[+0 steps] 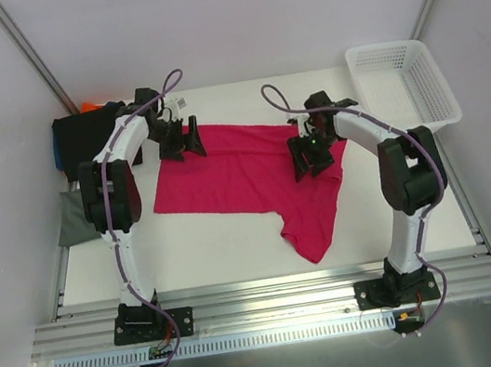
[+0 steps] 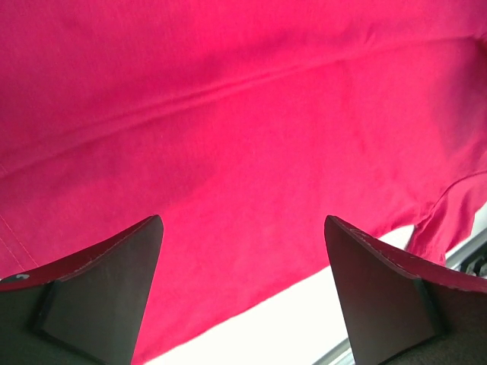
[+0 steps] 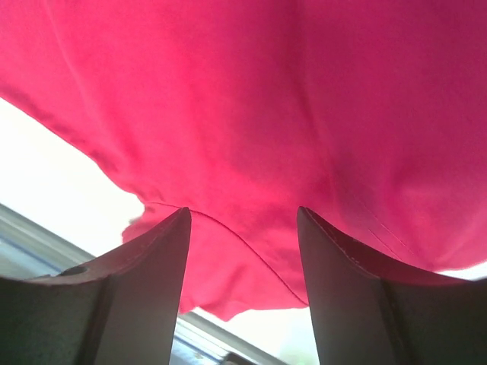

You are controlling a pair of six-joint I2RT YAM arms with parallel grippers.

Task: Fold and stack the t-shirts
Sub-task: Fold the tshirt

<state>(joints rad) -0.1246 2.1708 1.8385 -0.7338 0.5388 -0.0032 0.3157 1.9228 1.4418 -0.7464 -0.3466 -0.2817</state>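
Note:
A crimson-pink t-shirt (image 1: pixel 234 171) lies spread on the white table (image 1: pixel 209 246), with one part trailing toward the near edge. My left gripper (image 1: pixel 180 142) hovers at the shirt's far left corner. In the left wrist view this gripper (image 2: pixel 242 220) is open, with pink cloth (image 2: pixel 243 114) below its fingers and nothing between them. My right gripper (image 1: pixel 310 158) is over the shirt's right side. It is open (image 3: pixel 243 211) above a hemmed edge of the cloth (image 3: pixel 228 114). Folded t-shirts sit at the far left: black (image 1: pixel 82 135), orange (image 1: pixel 91 106), blue (image 1: pixel 59 156) and grey-green (image 1: pixel 72 217).
A white plastic mesh basket (image 1: pixel 403 82) stands at the back right corner of the table. Metal rails (image 1: pixel 274 296) run along the near edge by the arm bases. White walls close in the sides and the back.

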